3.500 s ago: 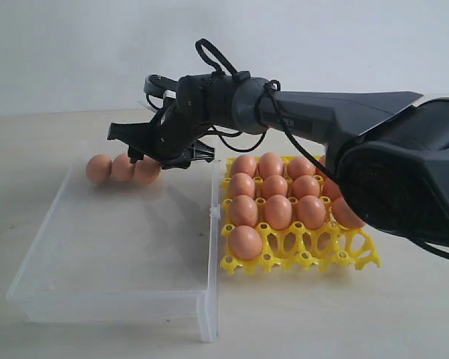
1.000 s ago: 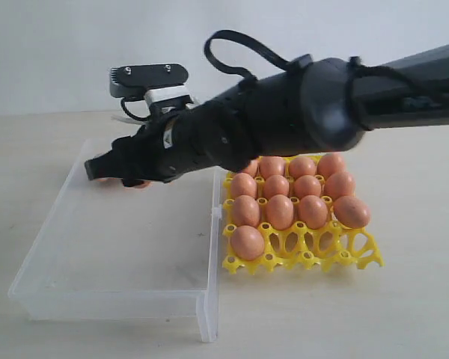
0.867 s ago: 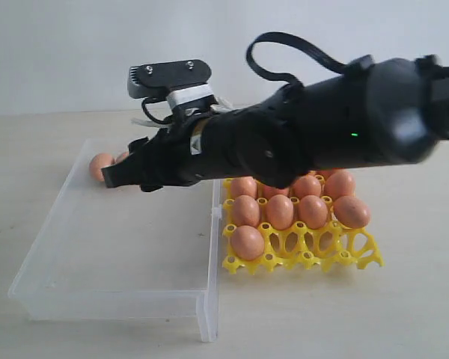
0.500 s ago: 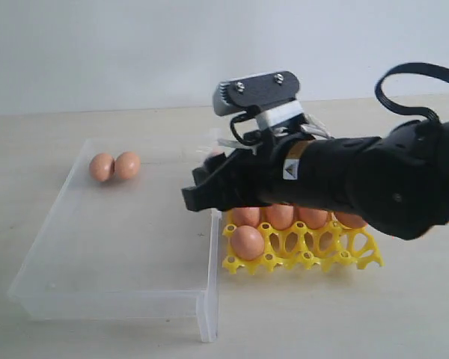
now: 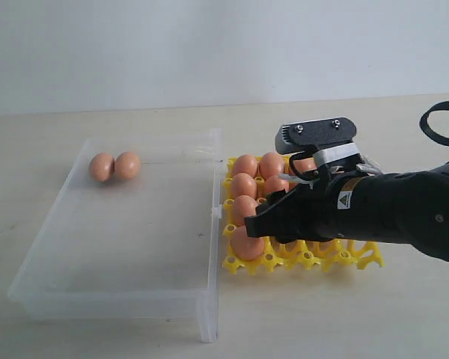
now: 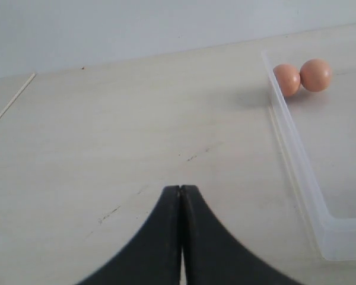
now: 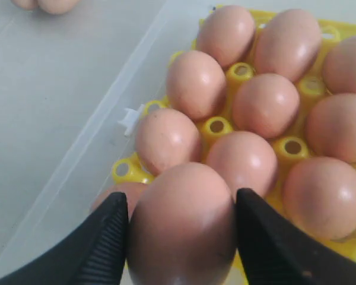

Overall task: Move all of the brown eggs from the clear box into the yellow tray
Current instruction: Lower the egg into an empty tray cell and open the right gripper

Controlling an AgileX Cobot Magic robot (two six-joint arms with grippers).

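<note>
My right gripper (image 7: 181, 200) is shut on a brown egg (image 7: 181, 222), its ribbed fingers (image 7: 110, 237) pressed to both sides. It hovers low over the front left part of the yellow tray (image 5: 314, 260), where several brown eggs (image 7: 264, 104) sit in cells. In the exterior view the right gripper (image 5: 272, 218) hides the held egg. Two brown eggs (image 5: 114, 165) lie side by side in the far left corner of the clear box (image 5: 208, 224). My left gripper (image 6: 181, 189) is shut and empty over bare table, outside the box wall (image 6: 296, 160), with those two eggs (image 6: 301, 76) beyond it.
The box's small clasp tab (image 7: 129, 120) sticks out toward the tray's edge. The black right arm (image 5: 404, 213) reaches in from the right, over the tray's right half. A plain pale wall stands behind the beige table (image 5: 322, 321).
My right arm has swung from the box's far corner to the tray, carrying an egg. Two eggs lie in the box where three lay before.
</note>
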